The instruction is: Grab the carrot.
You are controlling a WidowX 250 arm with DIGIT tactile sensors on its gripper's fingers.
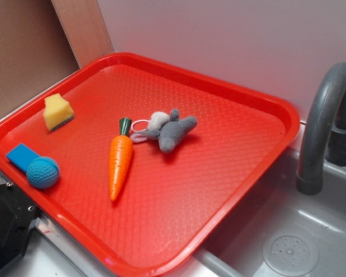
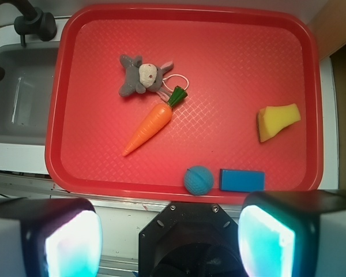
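Observation:
The orange carrot with a dark green stem cap lies flat near the middle of the red tray, its tip toward the tray's front edge. In the wrist view the carrot lies on a slant, stem up and to the right. My gripper hangs high over the counter edge below the tray, well short of the carrot. It is open, its two pads wide apart with nothing between them. In the exterior view only a black part of the arm shows at the lower left.
A grey plush bunny lies just beyond the carrot's stem. A yellow sponge wedge, a blue ball and a blue block sit on the tray's left side. A grey sink with a faucet lies to the right.

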